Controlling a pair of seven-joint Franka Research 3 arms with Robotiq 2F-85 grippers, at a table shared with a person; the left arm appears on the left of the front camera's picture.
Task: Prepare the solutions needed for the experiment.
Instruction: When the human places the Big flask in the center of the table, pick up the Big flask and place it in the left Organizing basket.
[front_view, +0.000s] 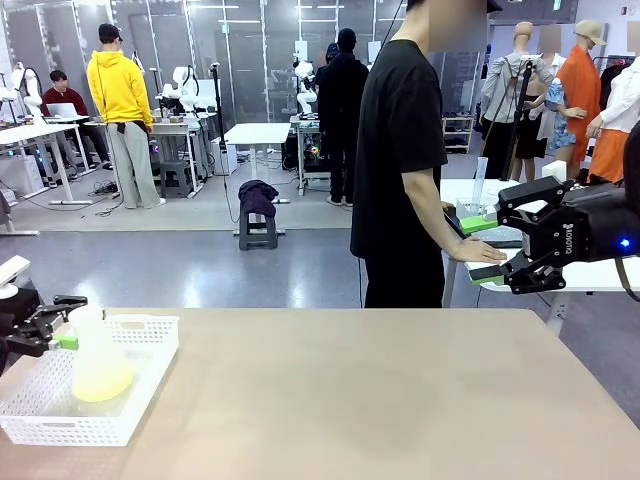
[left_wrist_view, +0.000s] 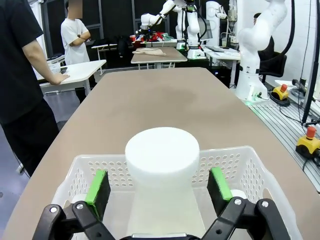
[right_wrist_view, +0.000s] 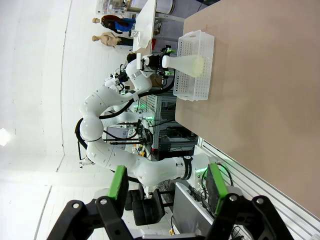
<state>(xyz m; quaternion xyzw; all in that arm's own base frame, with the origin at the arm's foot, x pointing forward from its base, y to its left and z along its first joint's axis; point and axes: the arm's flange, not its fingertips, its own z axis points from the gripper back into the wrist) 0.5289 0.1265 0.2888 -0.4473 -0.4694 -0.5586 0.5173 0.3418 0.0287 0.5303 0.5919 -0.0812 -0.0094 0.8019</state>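
Observation:
A translucent whitish conical flask (front_view: 95, 365) stands upright in a white perforated basket (front_view: 150, 372) at the table's near left. The solutions, a little pale yellow liquid (front_view: 101, 386), lie in its base. My left gripper (front_view: 62, 323) is open, with its fingers on either side of the flask's neck. In the left wrist view the flask's wide white top (left_wrist_view: 161, 152) sits between the green pads (left_wrist_view: 98, 186) with a gap on each side. My right gripper (front_view: 490, 250) hangs open and empty above the table's right edge. From the right wrist, the open right gripper (right_wrist_view: 165, 185) looks toward the far flask (right_wrist_view: 189, 64).
The tan table (front_view: 350, 400) is bare from the basket to its right edge. A person in a black shirt (front_view: 400, 160) stands at the far side, turned away, one hand on a white side table (front_view: 480, 250). The basket's rim (left_wrist_view: 240, 151) rings the flask.

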